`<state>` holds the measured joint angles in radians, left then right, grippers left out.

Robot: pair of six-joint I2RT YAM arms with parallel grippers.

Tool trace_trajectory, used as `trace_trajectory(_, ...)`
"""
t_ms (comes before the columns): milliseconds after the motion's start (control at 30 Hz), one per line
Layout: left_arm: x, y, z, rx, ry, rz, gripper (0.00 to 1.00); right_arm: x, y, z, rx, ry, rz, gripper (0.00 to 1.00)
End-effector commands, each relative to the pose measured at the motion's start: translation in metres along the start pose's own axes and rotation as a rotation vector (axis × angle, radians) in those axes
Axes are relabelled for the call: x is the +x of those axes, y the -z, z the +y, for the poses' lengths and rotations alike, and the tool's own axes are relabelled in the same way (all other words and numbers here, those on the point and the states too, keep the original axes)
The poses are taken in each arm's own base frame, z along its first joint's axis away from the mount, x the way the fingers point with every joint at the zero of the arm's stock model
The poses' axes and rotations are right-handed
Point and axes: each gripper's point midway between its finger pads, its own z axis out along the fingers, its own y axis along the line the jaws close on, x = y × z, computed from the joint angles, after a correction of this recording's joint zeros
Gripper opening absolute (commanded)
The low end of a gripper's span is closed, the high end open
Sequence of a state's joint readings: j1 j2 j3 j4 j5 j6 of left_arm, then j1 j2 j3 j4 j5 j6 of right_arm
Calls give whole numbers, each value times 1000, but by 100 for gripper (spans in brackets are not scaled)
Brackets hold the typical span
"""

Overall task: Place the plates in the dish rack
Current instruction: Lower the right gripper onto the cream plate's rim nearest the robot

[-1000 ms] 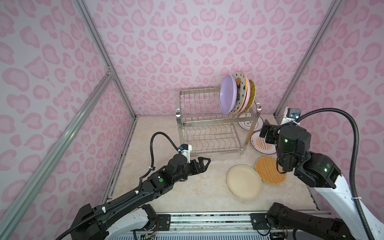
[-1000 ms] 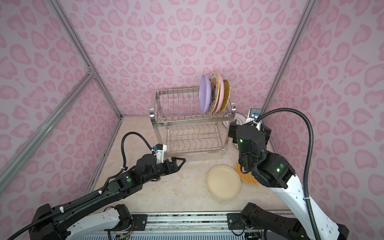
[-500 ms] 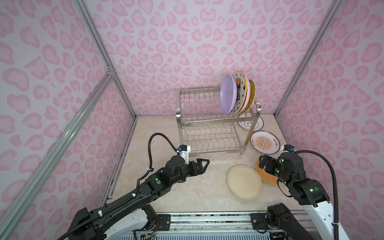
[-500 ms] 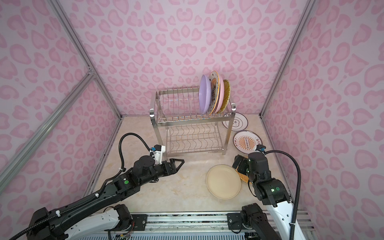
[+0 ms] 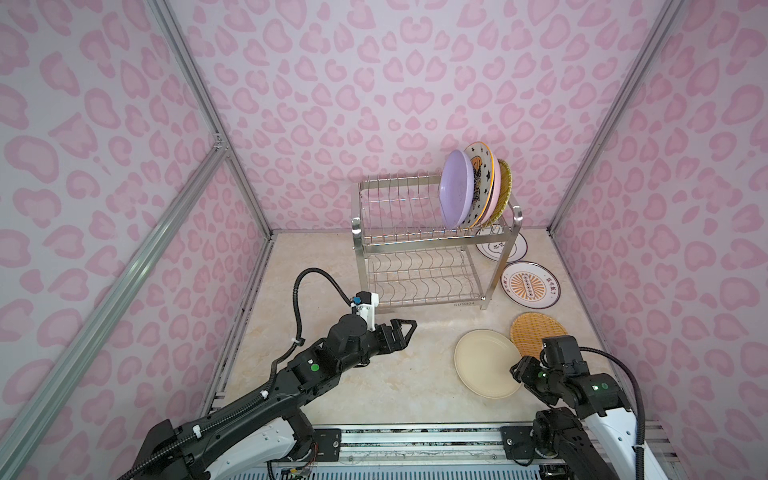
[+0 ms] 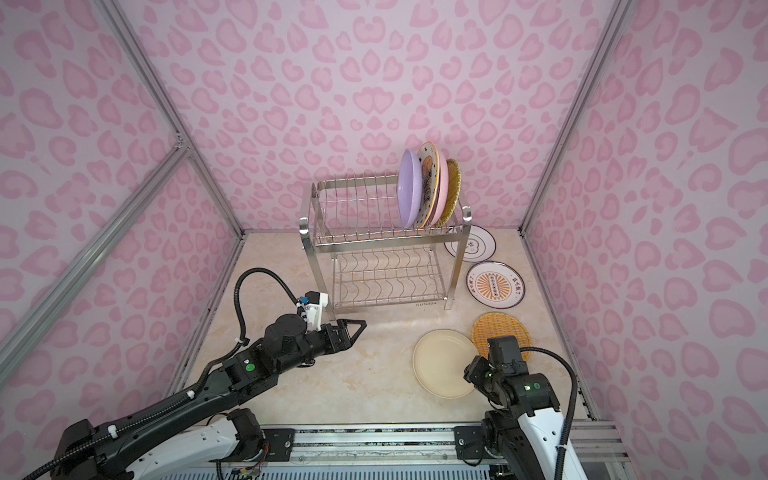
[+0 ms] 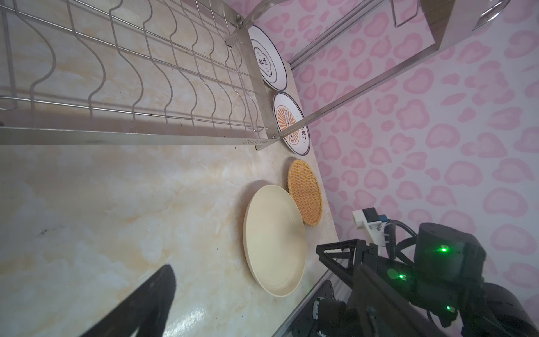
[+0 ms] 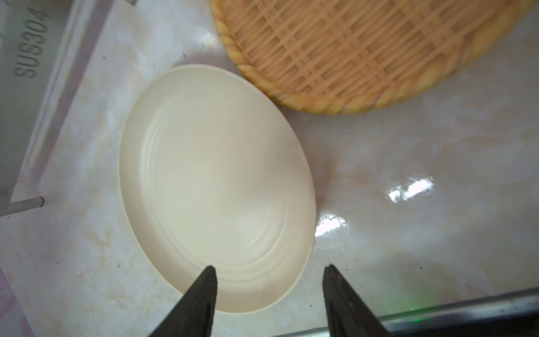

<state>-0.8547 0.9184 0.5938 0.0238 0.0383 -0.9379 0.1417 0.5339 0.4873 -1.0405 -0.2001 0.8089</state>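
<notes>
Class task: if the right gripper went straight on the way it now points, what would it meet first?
Most likely the cream plate: the right gripper points at its near rim, one finger over the plate, the other over the table. Its height is unclear.

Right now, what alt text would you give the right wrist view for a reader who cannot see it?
The right gripper hangs open over the rim of a cream plate lying flat on a marble-look tabletop, one fingertip over the plate, one outside it. A wicker plate lies close beside.
</notes>
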Motion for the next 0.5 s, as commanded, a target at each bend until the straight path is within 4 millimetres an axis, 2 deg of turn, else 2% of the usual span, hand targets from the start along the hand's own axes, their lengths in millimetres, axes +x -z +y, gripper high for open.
trace_trajectory(0, -5, 3, 1, -4, -22, -31, 97, 4, -6, -17, 72, -61, -1, 57)
trace_trajectory(100, -5, 4, 2, -5, -18, -38, 97, -2, -9, -21, 86, -77, -37, 54)
trace_trajectory(267, -5, 3, 2, -2, -19, -35, 97, -5, -28, -24, 88, -127, -53, 49)
trace_trajectory(367, -6, 3, 0, -1, -23, -36, 97, -8, -34, -21, 73, -139, -66, 47)
trace_trajectory(467, -6, 1, 1, -4, -24, -32, 97, -9, -41, -21, 70, -143, -67, 42)
